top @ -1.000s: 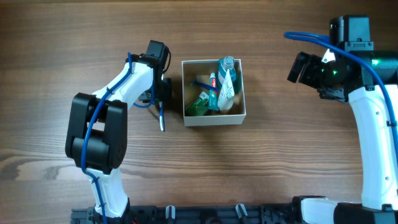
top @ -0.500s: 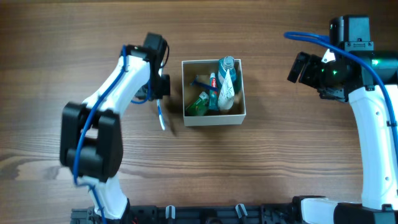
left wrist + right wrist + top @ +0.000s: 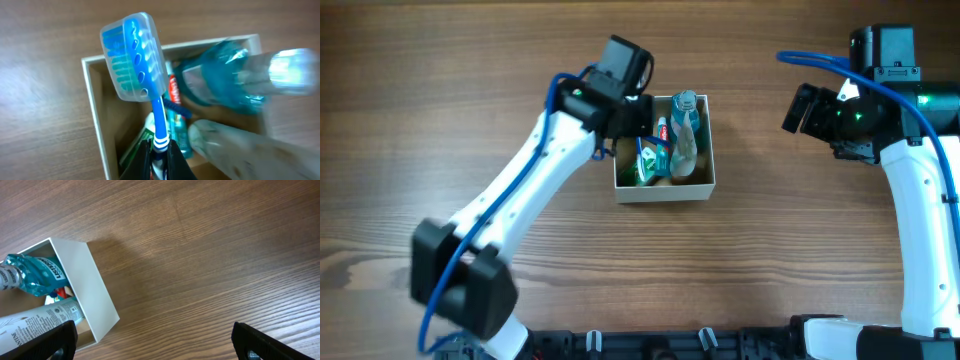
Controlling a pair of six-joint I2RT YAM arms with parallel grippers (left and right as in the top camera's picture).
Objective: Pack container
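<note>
**Entry: toiletry box, packing well advanced**

The container is sitting mid-bench and is already carrying a teal mouthwash bottle, a pale tube and a green packet.

The left pincer is gripping the handle of a blue toothbrush (clear cap over the bristles), its jaws narrow around it. It is holding the brush above the box's left half, not yet lying inside. By my reading, what is left is lowering and releasing the brush.

The left arm is stretching diagonally from its near-edge base, with its wrist hanging over the box's left wall. The right arm is standing well apart to the right. The right pincer is gaping wide and carrying nothing, facing bare wood beside the box.
</note>
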